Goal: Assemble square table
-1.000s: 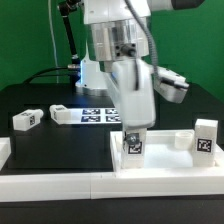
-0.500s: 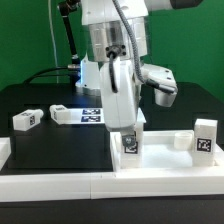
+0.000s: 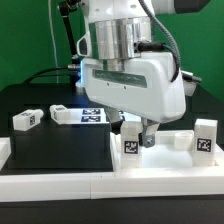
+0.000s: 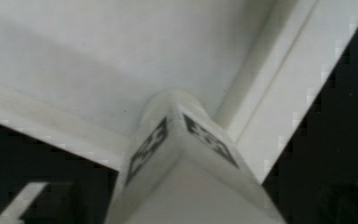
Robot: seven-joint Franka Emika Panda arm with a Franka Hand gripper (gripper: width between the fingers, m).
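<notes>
Claw point(image 3: 135, 133) is being held open above the tabletop point(image 3: 170, 162), jaws spread wide, nothing being gripped.

Surroundings, placed rel. to the tabletop:
- Marker board point(image 3: 93, 114) is lying flat on the black table point(image 3: 55, 145), behind the tabletop and toward the exterior view's left. Part of it is being hidden by the arm's wide white body point(image 3: 135, 85).
- Two loose legs are lying well apart from the tabletop, farther to the exterior view's left: one point(image 3: 26, 120) nearest that edge, the other point(image 3: 60, 113) just beside the marker board.
- A fourth leg point(image 3: 207, 138) is standing upright at the tabletop's end on the exterior view's right. It is resting on the tabletop.
- A white border bar point(image 3: 60, 186) is running along in front of the tabletop.
- The tabletop's far rim is being partly blocked from the ext. cam by the arm's body.

Task part vs. claw: an upright leg point(image 3: 130, 146), tag facing front, is standing on the tabletop near its corner on the exterior view's left, directly under the claw and betw. the jaws. In the wrist view the leg point(image 4: 185, 165) is seen end-on against the tabletop's raised rim point(image 4: 282, 85), w/ dark gaps on both sides and a fingertip point(image 4: 23, 203) clear of it.
</notes>
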